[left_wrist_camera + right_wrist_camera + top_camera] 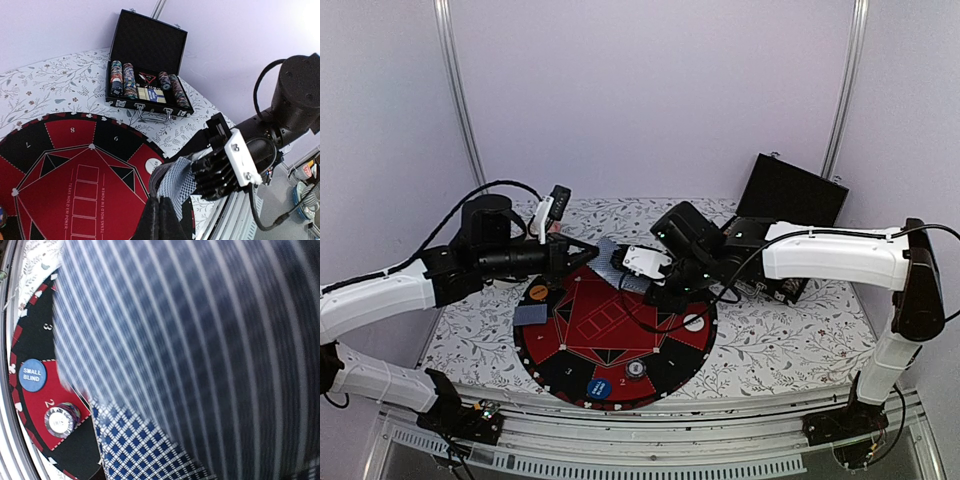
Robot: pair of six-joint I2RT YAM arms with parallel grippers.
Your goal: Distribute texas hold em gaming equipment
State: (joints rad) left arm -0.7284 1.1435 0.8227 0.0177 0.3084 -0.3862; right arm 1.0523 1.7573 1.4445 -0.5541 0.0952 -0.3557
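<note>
Your right gripper (pixel 200 172) is clamped on the deck of cards (pixel 175 182), held over the far edge of the round mat (pixel 560 375). The deck sticks out toward your left gripper (pixel 159 217), which is pinched fully closed at its near edge. You can't tell whether it has caught a card.

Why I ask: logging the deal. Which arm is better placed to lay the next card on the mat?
Left. The left gripper is shut on the edge of the grey-blue checked-back playing cards above the round red-and-black poker mat; the right gripper is occupied clamping that fanned pack.
</note>
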